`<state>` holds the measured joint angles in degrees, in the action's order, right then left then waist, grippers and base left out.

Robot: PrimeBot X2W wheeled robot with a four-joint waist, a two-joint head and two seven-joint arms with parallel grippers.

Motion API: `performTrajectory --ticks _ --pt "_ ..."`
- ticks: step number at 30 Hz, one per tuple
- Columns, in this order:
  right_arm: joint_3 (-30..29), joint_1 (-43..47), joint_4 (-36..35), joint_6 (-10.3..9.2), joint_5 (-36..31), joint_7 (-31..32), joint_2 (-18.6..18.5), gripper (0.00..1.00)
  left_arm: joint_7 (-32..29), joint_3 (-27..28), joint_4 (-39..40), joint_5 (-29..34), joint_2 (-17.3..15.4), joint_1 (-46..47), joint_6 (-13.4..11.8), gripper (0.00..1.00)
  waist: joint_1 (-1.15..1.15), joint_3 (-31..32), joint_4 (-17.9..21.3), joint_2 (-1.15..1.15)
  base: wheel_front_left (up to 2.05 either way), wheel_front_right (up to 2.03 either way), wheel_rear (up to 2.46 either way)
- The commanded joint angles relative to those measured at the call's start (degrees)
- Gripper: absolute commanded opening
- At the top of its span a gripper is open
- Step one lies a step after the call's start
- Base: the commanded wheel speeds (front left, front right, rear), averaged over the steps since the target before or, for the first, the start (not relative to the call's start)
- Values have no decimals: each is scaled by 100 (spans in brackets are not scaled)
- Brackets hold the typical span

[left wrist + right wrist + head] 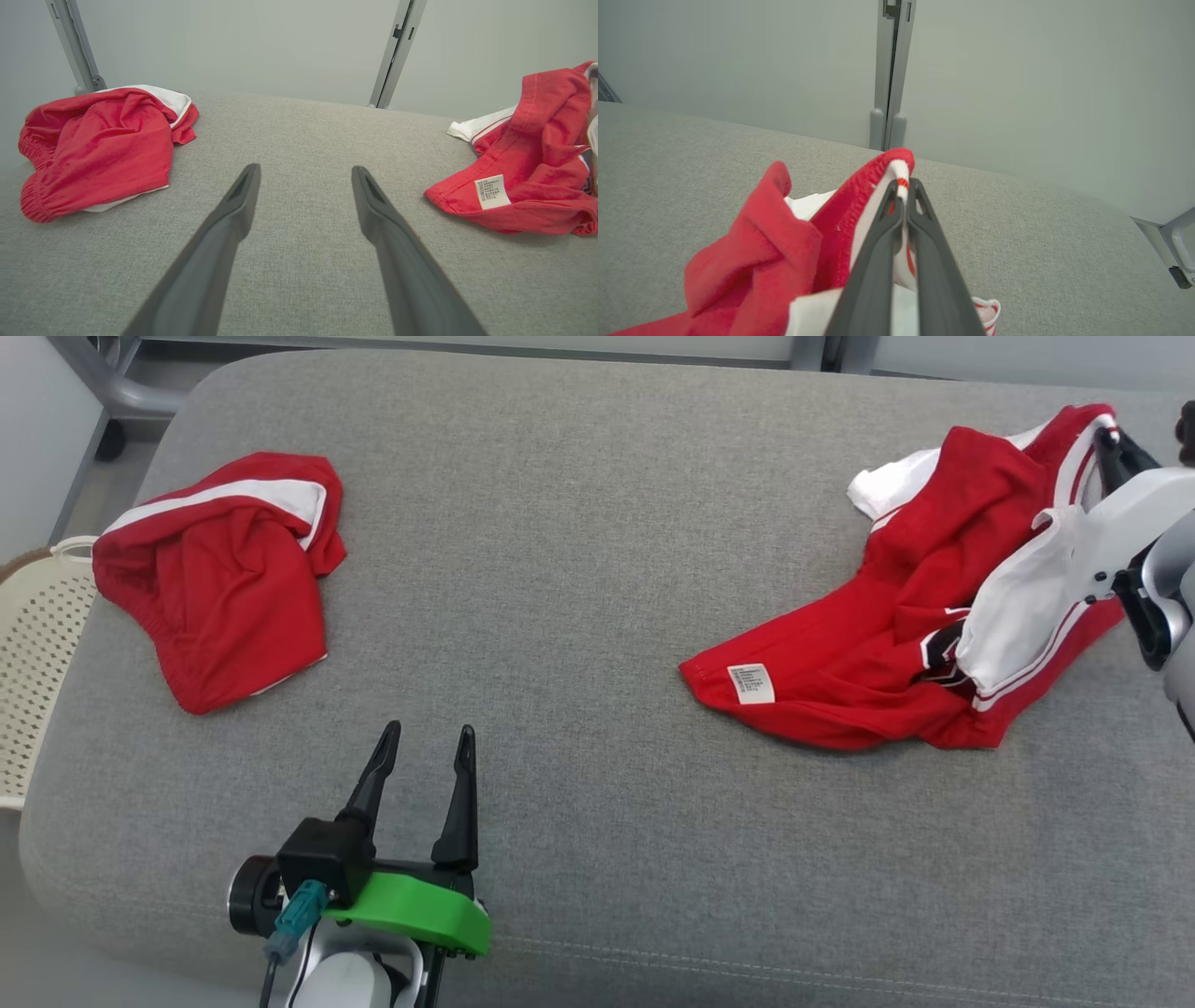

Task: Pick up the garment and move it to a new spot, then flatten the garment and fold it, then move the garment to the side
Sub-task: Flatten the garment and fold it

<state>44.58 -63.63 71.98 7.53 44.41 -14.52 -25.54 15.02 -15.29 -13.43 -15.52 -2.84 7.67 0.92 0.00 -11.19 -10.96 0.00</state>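
Grey woven cushion (579,523): right hand (903,183) pinches ribbed trim (882,172) of crumpled red jersey (840,653); left hand (428,732) spread.

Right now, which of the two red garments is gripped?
The jersey on the right: the right gripper is shut on its trim. The shorts lie free.

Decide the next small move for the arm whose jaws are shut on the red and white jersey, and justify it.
Probably lift a little, straight up. The right arm's jaws are shut on the jersey at its white-trimmed edge, while the rest lies crumpled on the grey cushion. A short lift would likely show whether the grip holds before carrying it.
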Motion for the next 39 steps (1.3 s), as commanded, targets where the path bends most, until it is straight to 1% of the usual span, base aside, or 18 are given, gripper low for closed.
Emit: performTrajectory --ticks 1,8,9,10,11,18,23,29,34,39 --pt "-43 -55 58 -8 -44 -35 -51 0 9 -22 -7 -50 -10 112 -19 100 0 -65 -91 0 0 0 0" --pt "-213 82 193 -8 -192 -68 -111 0 9 -60 -10 -83 -10 156 -39 100 0 -159 -246 0 0 0 0" --pt "-241 87 197 -8 -239 -72 -143 12 9 -54 -12 -85 -10 158 -41 100 0 -167 -250 0 0 0 0" --pt "-260 95 199 -8 -291 -77 -161 60 9 -47 -14 -84 -10 162 -44 100 0 -171 -247 0 0 0 0" --pt "-289 124 201 -8 -331 -80 -161 100 9 -34 -19 -82 -10 162 -49 100 0 -167 -237 0 0 0 0" --pt "-535 179 190 -8 -663 -79 -55 100 9 0 -21 -21 -11 122 -35 100 0 -61 -74 0 0 0 0" --pt "-635 480 31 -8 -774 -81 70 100 9 26 -28 6 -11 70 -43 100 0 19 47 0 0 0 0" --pt "-559 716 -155 -8 -593 -81 220 100 9 60 -40 25 -11 39 -11 100 0 73 135 0 0 0 0" --pt "-501 759 -412 -8 -443 -82 184 100 8 27 -39 20 -11 35 4 100 0 90 147 0 0 0 0" --pt "-407 744 -351 -8 -359 -66 216 100 8 -14 -21 -4 -11 27 0 100 0 72 71 0 0 0 0"
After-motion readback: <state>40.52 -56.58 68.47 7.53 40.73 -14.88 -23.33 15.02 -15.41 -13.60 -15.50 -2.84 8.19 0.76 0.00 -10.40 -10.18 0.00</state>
